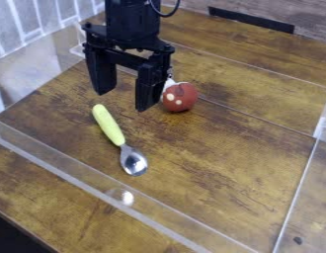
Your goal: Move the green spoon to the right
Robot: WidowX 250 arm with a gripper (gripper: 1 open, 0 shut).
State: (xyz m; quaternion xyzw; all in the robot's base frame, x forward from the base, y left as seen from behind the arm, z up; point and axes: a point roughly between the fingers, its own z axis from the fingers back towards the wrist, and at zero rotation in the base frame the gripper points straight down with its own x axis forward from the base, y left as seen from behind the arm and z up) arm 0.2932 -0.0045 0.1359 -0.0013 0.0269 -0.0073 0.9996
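Observation:
The green spoon [116, 135] lies flat on the wooden table [232, 168], its yellow-green handle pointing up-left and its shiny silver bowl at the lower right end. My gripper [121, 91] hangs above and just behind the handle's far end, pointing down. Its two black fingers stand wide apart with nothing between them, and they are clear of the spoon.
A red round apple-like object [179, 96] sits just right of the gripper's right finger. Clear plastic walls [73, 163] border the table at the left and along the front. A white brick wall shows at the far upper left.

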